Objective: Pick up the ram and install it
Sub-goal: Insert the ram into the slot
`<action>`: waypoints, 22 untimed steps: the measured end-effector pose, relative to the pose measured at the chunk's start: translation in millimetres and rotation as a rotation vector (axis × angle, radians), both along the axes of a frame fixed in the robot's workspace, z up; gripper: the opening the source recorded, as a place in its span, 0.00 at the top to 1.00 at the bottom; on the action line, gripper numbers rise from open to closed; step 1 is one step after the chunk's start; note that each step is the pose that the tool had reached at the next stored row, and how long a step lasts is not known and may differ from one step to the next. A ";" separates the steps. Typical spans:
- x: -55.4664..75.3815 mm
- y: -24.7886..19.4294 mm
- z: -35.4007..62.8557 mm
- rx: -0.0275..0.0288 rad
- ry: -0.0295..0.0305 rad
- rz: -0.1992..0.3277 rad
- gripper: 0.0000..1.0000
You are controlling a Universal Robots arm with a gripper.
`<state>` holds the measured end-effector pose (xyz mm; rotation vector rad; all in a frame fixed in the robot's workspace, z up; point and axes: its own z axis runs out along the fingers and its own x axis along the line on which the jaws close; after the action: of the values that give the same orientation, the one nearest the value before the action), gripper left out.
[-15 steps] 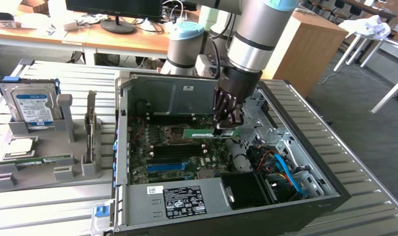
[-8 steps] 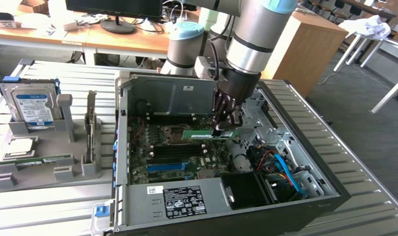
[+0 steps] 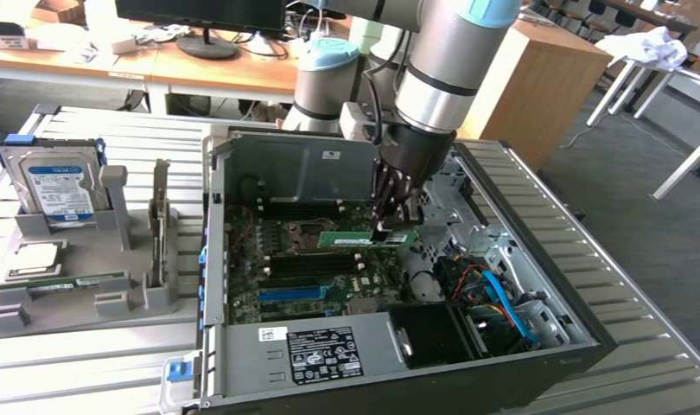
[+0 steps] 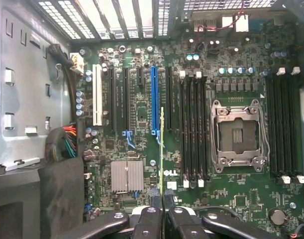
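Nearest the wrist camera: grips the ram (image 4: 161, 149) near its middle in the gripper (image 4: 161, 195), jaws pinched shut on the thin board. Shows it edge-on there, a thin yellow-green line over the motherboard (image 4: 142, 114), just beside the blue expansion slot (image 4: 153, 99) and short of the black memory slots (image 4: 194, 124) next to the processor socket (image 4: 236, 134). From the exterior view, hangs inside the open computer case (image 3: 327, 169), over the middle of the board.

To do this step well, probably: keep the ram upright and parallel to the chosen slot, match notch to key, check that the white end latches (image 4: 184, 73) stand open, lower straight, press evenly at both ends.

Hard to judge: height above the board; touching or apart cannot be told. Notch, sticker and chips hidden edge-on; covered in part by the fingers in the exterior view. Latch positions too small to read.
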<state>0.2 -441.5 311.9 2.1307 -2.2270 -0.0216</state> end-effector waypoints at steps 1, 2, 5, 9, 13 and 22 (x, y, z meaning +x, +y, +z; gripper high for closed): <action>-0.3 0.0 -0.5 0.0000 0.0000 0.000 0.87; -0.5 0.0 -0.9 0.0000 0.0000 0.000 0.87; -1.3 0.0 -2.3 -0.0001 0.0000 0.000 0.87; -2.4 0.0 -4.1 -0.0001 0.0000 0.000 0.87; -3.4 0.0 -5.9 0.0000 0.0000 0.000 0.87; -5.7 0.0 -10.0 -0.0001 0.0000 0.000 0.87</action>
<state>-5.5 -441.5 301.9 2.1306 -2.2270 -0.0215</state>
